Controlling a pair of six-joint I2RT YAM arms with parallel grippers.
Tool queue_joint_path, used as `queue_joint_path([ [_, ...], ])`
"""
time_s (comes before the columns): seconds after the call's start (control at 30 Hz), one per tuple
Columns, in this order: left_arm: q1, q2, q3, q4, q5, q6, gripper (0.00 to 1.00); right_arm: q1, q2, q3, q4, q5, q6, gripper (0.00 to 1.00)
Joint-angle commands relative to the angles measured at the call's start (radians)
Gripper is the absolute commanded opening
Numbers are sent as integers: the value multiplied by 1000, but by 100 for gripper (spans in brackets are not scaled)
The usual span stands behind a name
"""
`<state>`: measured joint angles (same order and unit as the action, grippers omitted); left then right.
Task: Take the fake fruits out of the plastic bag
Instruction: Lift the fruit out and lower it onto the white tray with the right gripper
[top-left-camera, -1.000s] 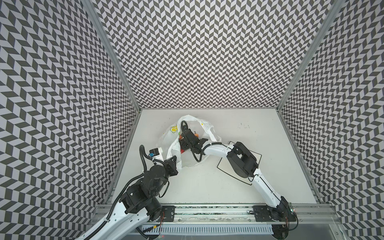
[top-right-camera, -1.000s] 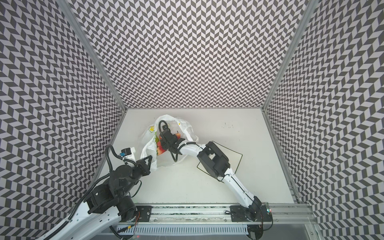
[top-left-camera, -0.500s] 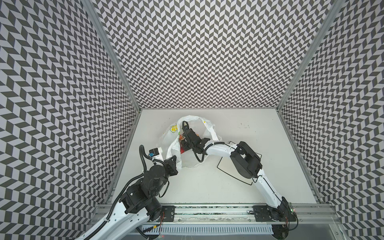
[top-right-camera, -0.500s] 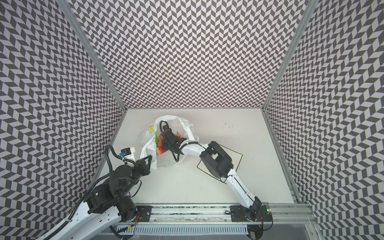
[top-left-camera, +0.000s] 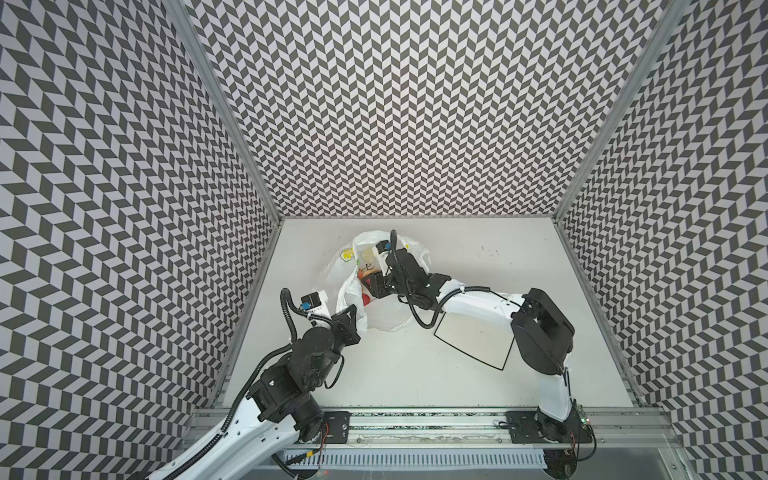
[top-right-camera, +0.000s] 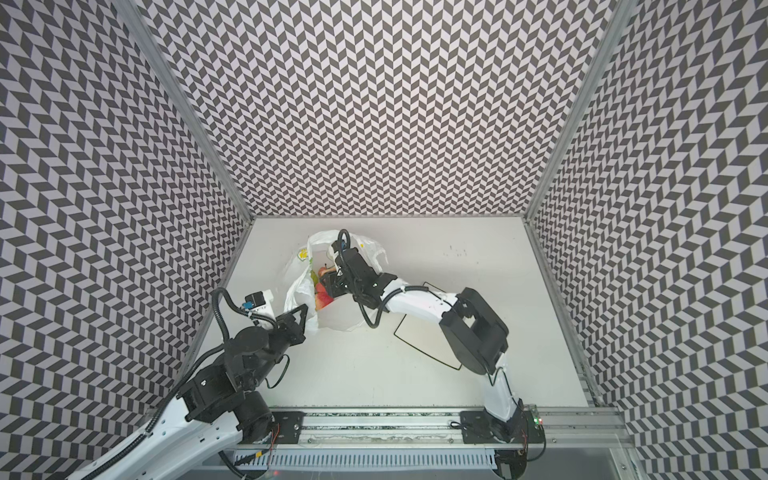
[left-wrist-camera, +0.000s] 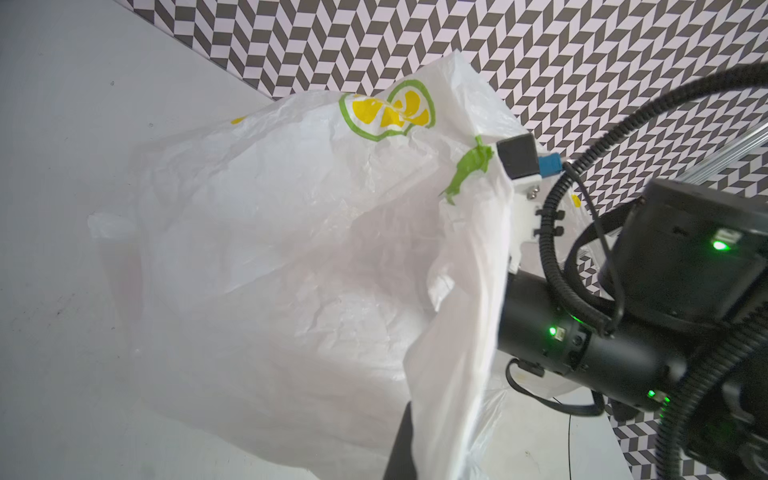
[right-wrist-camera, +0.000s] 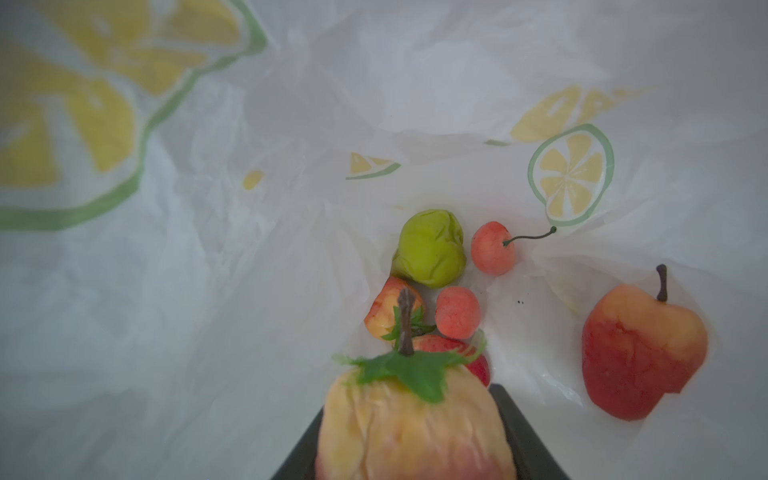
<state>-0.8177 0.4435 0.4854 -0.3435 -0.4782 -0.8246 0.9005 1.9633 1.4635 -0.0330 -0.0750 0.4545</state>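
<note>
Left end effector (top-left-camera: 352, 312) pinches plastic bag (left-wrist-camera: 291, 249); right end effector (top-left-camera: 371, 286) clamps one of four strawberries (right-wrist-camera: 411, 424).

- plastic bag (left-wrist-camera: 270, 249): thin translucent white film, crinkled, slightly glossy.
- strawberry (right-wrist-camera: 411, 424): matt, wrinkled, foam-like skin; green cap looks like cloth.
- pear-shaped fruit (right-wrist-camera: 430, 249): matt, dented skin.
- desk (top-left-camera: 395, 374): smooth, matt.

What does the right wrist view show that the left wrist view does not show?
Only the right wrist view: the inside of the plastic bag, with a strawberry held in the right gripper, a green fruit and a cherry. Only the left wrist view: the table, the chevron wall, the right arm and the left gripper pinching the bag's edge. Both: the bag's lemon prints.
</note>
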Motion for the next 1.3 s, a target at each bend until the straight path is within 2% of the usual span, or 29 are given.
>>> queue_joint_path([
  [0.0, -3, 6, -13, 69, -33, -1, 0, 7, -115, -71, 53, -61, 38, 41],
  [0.4, -3, 6, -39, 104, -30, -7, 0, 51, -559, -407, 31, -135, 21, 42],
  [0.53, -3, 4, -41, 116, -28, -2, 0, 61, -745, -539, 6, -116, 6, 42],
  [0.67, -3, 3, -47, 121, -25, 1, 0, 61, -950, -688, -47, -25, -1, 42],
  [0.8, -4, -10, -55, 110, -17, -2, 0, 60, -1150, -837, -119, 146, 42, 43],
  [0.87, -4, -24, -61, 96, -17, -7, 0, 57, -1204, -881, -166, 237, 87, 44],
  [0.93, -4, -39, -68, 92, -20, -7, 0, 34, -1215, -920, -202, 319, 148, 46],
  [1.03, -4, -45, -68, 89, -23, 0, 0, -61, -1153, -958, -181, 340, 182, 46],
  [1.13, -4, -36, -57, 87, -22, 10, 0, -192, -1047, -985, -58, 301, 173, 45],
  [1.27, -4, -26, -44, 87, -12, 25, 0, -270, -858, -982, 116, 324, 134, 45],
])
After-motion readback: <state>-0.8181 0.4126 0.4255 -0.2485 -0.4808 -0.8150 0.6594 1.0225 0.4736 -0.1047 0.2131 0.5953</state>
